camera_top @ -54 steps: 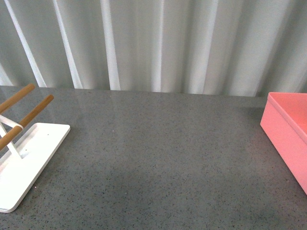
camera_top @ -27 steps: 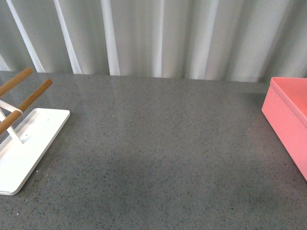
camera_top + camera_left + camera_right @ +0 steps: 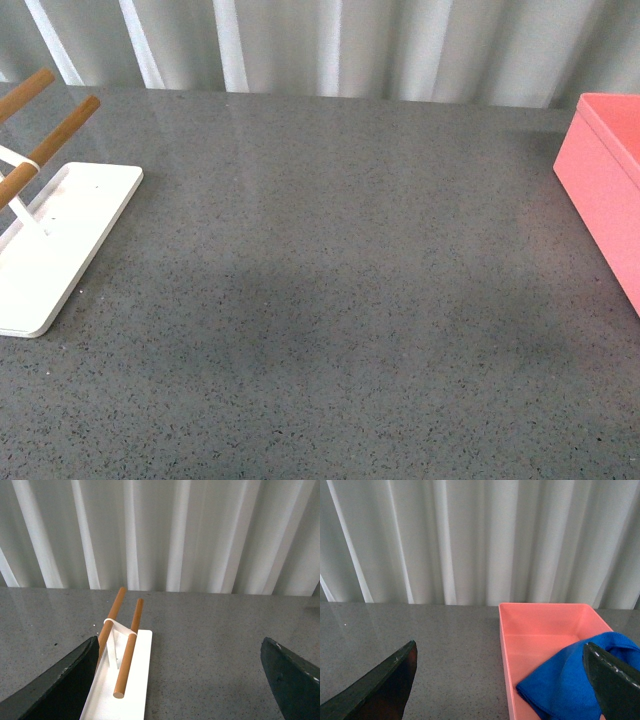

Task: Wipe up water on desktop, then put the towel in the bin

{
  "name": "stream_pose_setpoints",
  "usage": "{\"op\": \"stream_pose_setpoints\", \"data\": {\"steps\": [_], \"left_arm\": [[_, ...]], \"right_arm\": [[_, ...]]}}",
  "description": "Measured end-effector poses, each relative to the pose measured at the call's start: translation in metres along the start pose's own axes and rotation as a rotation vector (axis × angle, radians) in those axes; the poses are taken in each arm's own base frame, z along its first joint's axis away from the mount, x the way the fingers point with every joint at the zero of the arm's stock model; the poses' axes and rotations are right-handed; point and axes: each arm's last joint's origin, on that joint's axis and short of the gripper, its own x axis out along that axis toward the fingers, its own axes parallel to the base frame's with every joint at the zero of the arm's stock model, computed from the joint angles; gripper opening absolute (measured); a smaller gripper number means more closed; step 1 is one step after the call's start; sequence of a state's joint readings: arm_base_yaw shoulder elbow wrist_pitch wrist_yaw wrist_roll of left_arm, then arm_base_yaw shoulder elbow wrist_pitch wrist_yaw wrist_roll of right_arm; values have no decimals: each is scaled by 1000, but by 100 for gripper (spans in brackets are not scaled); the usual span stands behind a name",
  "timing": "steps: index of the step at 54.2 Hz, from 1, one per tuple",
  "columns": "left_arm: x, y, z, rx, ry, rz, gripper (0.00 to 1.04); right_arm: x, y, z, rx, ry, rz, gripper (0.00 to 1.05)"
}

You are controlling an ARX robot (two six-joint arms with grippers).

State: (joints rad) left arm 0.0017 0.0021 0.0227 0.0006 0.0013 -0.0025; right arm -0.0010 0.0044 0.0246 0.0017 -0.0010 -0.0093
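Worktop (image 3: 330, 300): dark grey speckled stone, slightly glossy; no standing water discernible on the visible span, though a thin film would be hard to tell from glare.

Curtain (image 3: 165, 530): pale pleated drape along the far edge.

Bin (image 3: 540, 640): salmon-pink box at the right edge of the worktop, only its near wall showing in the front view (image 3: 605, 190).

White base with wooden rods (image 3: 55, 240): at the left edge, rods slanting upward, nothing hanging on them.

Towel (image 3: 565, 685): bright blue, crumpled, lying inside the bin, resting against its near-side wall.

Right claw (image 3: 500, 680): fingers spread wide, nothing between them, held back from the bin. One dark finger (image 3: 612, 677) overlaps the towel in view; there is no contact.

Left claw (image 3: 180, 677): fingers spread, empty, facing the rod stand.

Step in hand, judged: the start, arms not yet at the towel. Done well, the right claw goes to the towel with fingers kept apart, so neither snags on the rim.
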Motion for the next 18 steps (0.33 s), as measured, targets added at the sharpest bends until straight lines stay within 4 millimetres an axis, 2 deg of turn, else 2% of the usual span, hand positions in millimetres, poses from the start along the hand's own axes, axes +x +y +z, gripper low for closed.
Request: {"op": "stream_pose_setpoints", "data": {"steps": [18], "left_arm": [[0, 0, 0, 0, 0, 0, 98]], "right_arm": [[0, 0, 0, 0, 0, 0, 98]]}}
